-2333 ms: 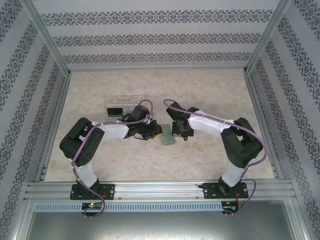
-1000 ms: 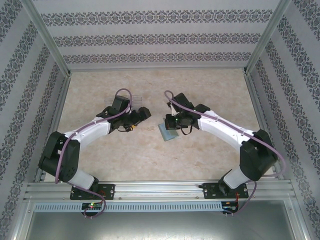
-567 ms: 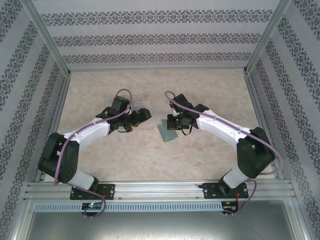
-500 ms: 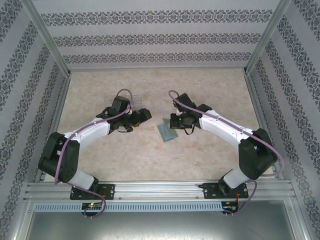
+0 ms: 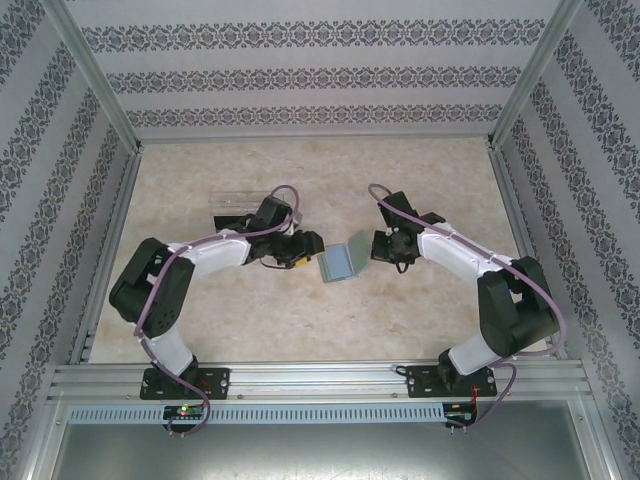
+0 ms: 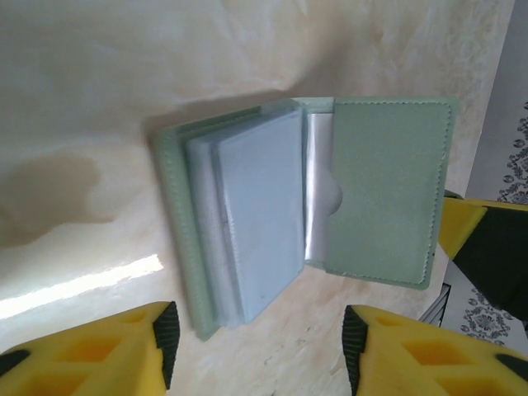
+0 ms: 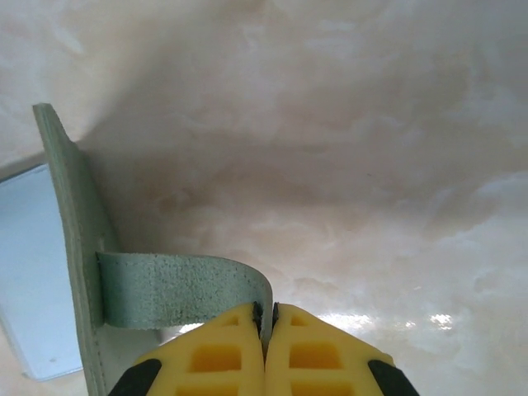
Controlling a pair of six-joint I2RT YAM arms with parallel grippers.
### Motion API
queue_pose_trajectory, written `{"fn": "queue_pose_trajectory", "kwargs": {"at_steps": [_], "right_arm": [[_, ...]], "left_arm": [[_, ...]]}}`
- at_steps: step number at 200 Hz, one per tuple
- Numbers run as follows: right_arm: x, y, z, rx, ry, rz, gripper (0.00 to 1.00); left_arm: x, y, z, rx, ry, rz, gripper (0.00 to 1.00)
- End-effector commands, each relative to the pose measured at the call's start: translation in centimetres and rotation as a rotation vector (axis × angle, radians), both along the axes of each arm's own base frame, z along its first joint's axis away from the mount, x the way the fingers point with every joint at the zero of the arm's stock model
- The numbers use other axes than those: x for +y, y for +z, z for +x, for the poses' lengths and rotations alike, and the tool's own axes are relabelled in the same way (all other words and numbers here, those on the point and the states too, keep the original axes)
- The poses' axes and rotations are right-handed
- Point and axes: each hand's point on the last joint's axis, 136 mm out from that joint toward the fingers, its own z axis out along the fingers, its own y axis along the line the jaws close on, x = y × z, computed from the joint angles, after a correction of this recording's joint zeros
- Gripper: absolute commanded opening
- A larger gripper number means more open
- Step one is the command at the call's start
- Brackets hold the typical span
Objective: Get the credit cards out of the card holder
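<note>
Now left hand nearer card holder.

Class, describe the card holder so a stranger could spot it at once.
On the marbled table, look at the middle. The card holder is the open sage-green wallet there, its tab pinched by the right gripper, unlike the clear tray farther left.
</note>
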Motion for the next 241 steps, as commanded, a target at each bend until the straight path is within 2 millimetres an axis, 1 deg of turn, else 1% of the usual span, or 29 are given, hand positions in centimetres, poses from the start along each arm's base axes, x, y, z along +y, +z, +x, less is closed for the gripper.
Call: {"fn": "queue_pose_trajectory", "kwargs": {"at_steps": [1,17,38,54,84,127,162,176,188,217,241], "right_arm": [[-1.4,-2.0,-0.8,0.051,-0.023,-0.057,0.0],[-1.6,-2.7,-1.0,0.069,-0.028,-0.06,0.0],[-1.6,-3.1,-1.2,0.077,-0.028,-0.06,0.0],[-1.6,-3.1,-1.1,0.074,-0.027,-0.06,0.0],[-1.6,-3.1,-1.2,0.071,-0.027,-0.058,0.0],[-1.5,-3.1,-1.2,0.073,-0.025,-0.051,0.0],[-1.4,-3.1,-1.3,0.08,-0.029,-0.044,0.0],[-1.3,-3.1,-1.3,0.083,-0.031,-0.04,0.0],[-1.3,-3.2,-1.4,0.086,-0.033,-0.038,0.0],[-1.2,-3.3,-1.6,0.094,-0.035,-0.031,0.0],[-1.0,-3.5,-1.7,0.098,-0.036,-0.027,0.0]], "left_arm": [[-1.7,-0.4,0.0,0.025,-0.007,0.006,0.54],[-2.3,-1.1,-0.2,0.047,-0.018,0.039,0.52],[-2.7,-1.7,-0.2,0.06,-0.015,0.079,0.51],[-2.2,-2.3,-0.1,0.081,0.015,0.118,0.5],[-2.0,-2.7,0.1,0.081,0.034,0.143,0.51],[-2.6,-3.1,-0.1,0.097,0.007,0.152,0.53],[-2.9,-3.1,0.1,0.102,0.012,0.145,0.54],[-2.8,-3.4,0.0,0.111,0.01,0.157,0.54],[-3.1,-3.6,-0.1,0.12,0.001,0.156,0.56],[-4.1,-3.1,-0.1,0.112,-0.034,0.133,0.56],[-4.7,-2.7,0.0,0.098,-0.057,0.115,0.5]]}}
